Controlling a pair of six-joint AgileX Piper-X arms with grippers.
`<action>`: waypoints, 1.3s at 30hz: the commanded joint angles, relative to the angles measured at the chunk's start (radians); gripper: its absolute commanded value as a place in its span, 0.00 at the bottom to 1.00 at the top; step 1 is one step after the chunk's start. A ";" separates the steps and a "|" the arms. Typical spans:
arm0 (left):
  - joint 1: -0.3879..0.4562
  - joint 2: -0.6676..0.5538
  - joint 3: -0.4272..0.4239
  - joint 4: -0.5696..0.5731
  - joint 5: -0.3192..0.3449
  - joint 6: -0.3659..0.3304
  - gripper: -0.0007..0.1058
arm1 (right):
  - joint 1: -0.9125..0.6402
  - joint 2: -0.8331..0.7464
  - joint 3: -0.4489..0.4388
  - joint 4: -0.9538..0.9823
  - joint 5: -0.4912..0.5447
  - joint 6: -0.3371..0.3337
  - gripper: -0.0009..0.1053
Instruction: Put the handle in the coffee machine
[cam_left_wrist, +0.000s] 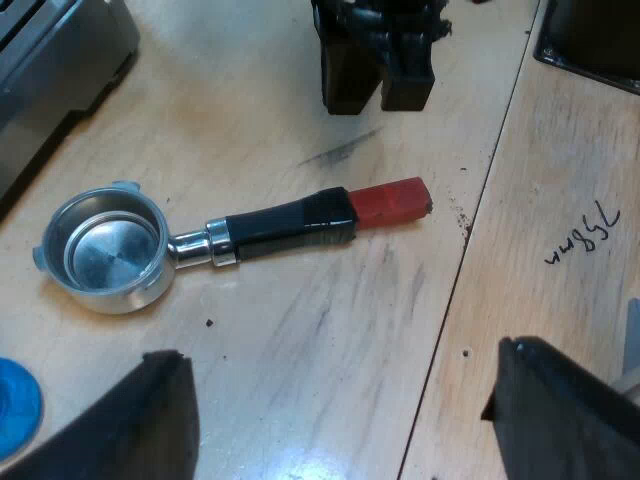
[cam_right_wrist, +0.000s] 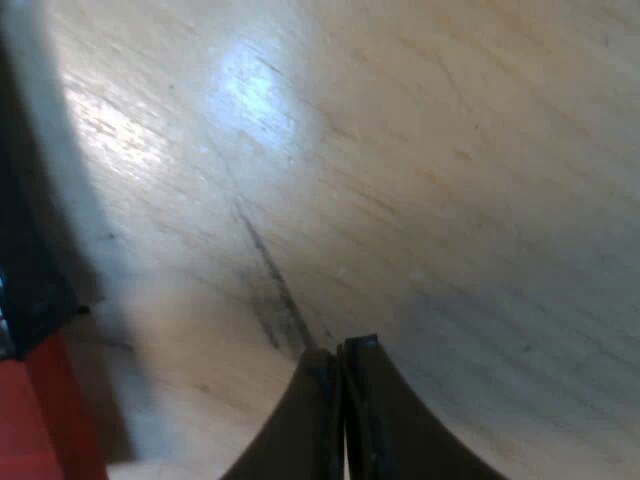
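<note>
Metal holder (cam_left_wrist: 225, 243) lies flat on the pale wooden table (cam_left_wrist: 330, 340), its red end (cam_left_wrist: 390, 200) near the right gripper (cam_right_wrist: 340, 352), whose fingers are pressed together, empty. Left gripper (cam_left_wrist: 338, 355) hangs wide open, holding nothing. Blue tamper (cam_left_wrist: 15, 405) and espresso machine (cam_left_wrist: 50, 60) are close by.

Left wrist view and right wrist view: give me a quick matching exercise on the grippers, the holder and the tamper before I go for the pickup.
Things:
1. left gripper
2. right gripper
3. metal holder
4. tamper

States:
A. blue, close to the holder's basket
B. fingers pressed together, just above the wood
C. lying flat on the wooden table, basket empty
D. fingers wide apart, holding nothing

Pairs: 1-D, 2-B, 3-C, 4-A
</note>
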 joint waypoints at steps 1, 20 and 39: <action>-0.006 0.001 -0.003 -0.009 0.014 0.006 0.60 | 0.000 0.011 0.000 0.004 -0.014 -0.032 0.01; -0.006 0.001 -0.003 -0.009 0.014 0.006 0.60 | 0.000 0.050 0.077 -0.036 -0.011 -0.049 0.01; -0.006 0.001 -0.003 -0.009 0.014 0.006 0.60 | 0.097 0.050 0.087 -0.103 -0.098 0.158 0.01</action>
